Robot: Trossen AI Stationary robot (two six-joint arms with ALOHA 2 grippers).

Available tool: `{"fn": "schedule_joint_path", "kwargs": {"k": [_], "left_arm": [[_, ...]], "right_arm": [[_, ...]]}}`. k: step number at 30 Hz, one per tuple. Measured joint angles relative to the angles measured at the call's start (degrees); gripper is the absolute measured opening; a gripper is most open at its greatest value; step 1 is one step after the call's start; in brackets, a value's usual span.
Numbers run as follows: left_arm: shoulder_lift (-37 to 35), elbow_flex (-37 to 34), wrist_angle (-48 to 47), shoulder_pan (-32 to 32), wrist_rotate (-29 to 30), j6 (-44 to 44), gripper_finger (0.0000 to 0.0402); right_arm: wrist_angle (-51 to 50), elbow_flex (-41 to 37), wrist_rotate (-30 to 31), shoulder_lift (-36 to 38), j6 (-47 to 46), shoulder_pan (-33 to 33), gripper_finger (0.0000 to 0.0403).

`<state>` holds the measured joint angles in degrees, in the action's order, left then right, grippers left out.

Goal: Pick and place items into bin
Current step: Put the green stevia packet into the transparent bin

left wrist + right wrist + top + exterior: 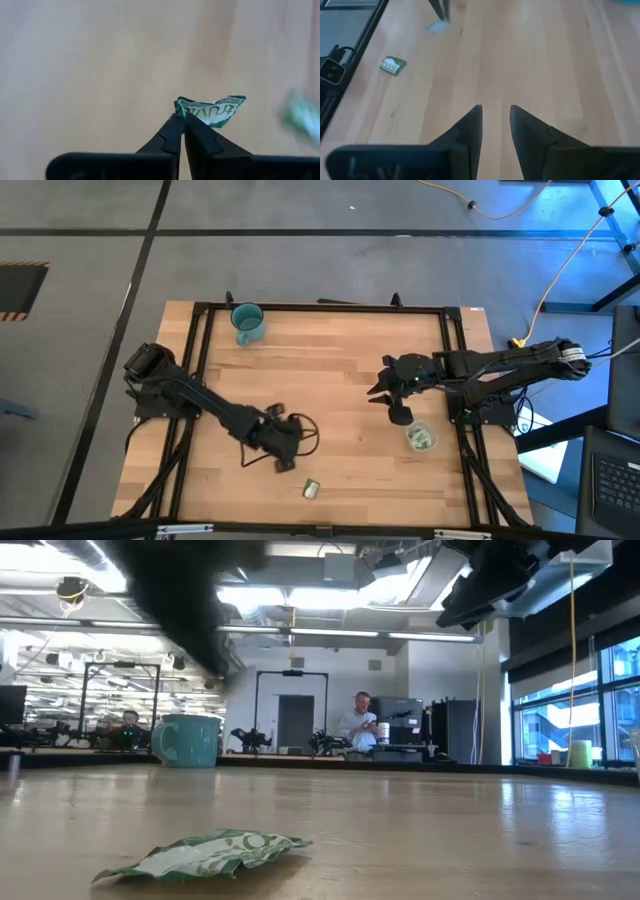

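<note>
Pale wooden desk point(330, 370) inside a black frame, grey floor around it; in the low view, a person far off in the room. Left gripper point(181, 122) at lower centre-left of the high view, jaws pressed together on a corner of a pale green packet point(212, 110), arm reaching in from the left edge. Second green packet point(311, 489) flat on the desk, lower centre. Right gripper point(495, 120) at centre-right, jaws partly apart and empty, beside the clear bin point(420, 437) with packets inside. Teal mug point(247, 321) at upper left.
</note>
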<state>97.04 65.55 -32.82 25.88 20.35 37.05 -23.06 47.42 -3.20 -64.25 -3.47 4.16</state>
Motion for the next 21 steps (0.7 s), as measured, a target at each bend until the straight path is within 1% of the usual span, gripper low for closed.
{"fn": "schedule_joint_path", "kwargs": {"k": [4,7,10,13,15,17,19,21], "left_arm": [[0.0,0.1,13.5,-4.0,12.4,-12.7,0.0010],[0.0,0.1,22.1,-6.8,18.3,-22.1,0.0007],[0.0,0.1,28.0,-9.5,20.2,-27.7,0.0006],[0.0,0.1,30.5,-11.9,20.3,-29.4,0.0007],[0.0,0.0,31.7,-13.3,20.5,-29.5,0.0007],[0.3,-0.2,32.5,-14.5,20.7,-29.7,0.0007],[0.4,-0.5,32.4,-15.3,20.5,-29.9,0.0006],[0.4,-0.4,32.5,-16.0,20.3,-29.9,0.0006]], "right_arm": [[3.8,0.0,-0.1,-2.8,4.3,0.2,0.0104],[5.3,0.0,-1.2,-5.3,5.4,0.2,0.0108],[5.4,0.0,-1.4,-7.6,4.9,0.2,0.0127],[6.2,0.0,-0.9,-9.3,1.7,0.2,0.0157],[7.6,0.0,1.3,-10.3,-0.4,0.2,0.0175],[9.0,0.0,2.9,-11.3,-0.5,0.2,0.0187],[10.6,0.0,3.9,-12.1,0.0,0.3,0.0195],[12.0,0.0,7.4,-12.8,0.8,0.3,0.0196]]}}
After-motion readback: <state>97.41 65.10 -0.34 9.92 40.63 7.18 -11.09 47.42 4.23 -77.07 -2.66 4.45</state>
